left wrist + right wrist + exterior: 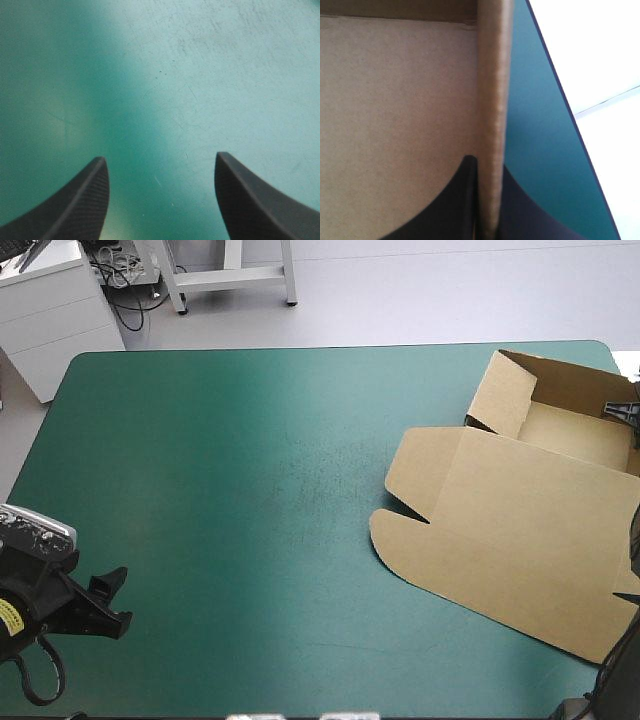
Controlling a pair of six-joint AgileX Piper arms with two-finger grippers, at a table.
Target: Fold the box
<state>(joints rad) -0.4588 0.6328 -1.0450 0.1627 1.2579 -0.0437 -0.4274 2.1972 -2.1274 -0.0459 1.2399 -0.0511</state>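
- The box (520, 502) lies on the right side of the table (250, 490), up by the far right corner.
- The far part is a tray with its walls up. The lid (505, 545) lies flat, pointing to the near edge.
- Your right gripper (487, 162) is pinching the box. One finger is inside the tray and one is outside. The side wall (494, 100) stands thin between them, and the fingers are nearly together.
- Your left gripper (161, 157) is spread wide and holds nothing. It hangs over bare table at the near left corner, well apart from the box.
- The box looks light. It may slide on the smooth table when you push it.
- The board looks thin but stiff. I think it will bend easily at its creases and hardly anywhere else.
- If you squeeze too hard or pull sideways, a wall may dent or tear.
- Good spots to hold are the top edge of a wall, like the one you have, or the free edge of the lid.
- The flat middle gives your fingers nothing to pinch.
- One grip may let the box twist, so a second hold with the left gripper would help.
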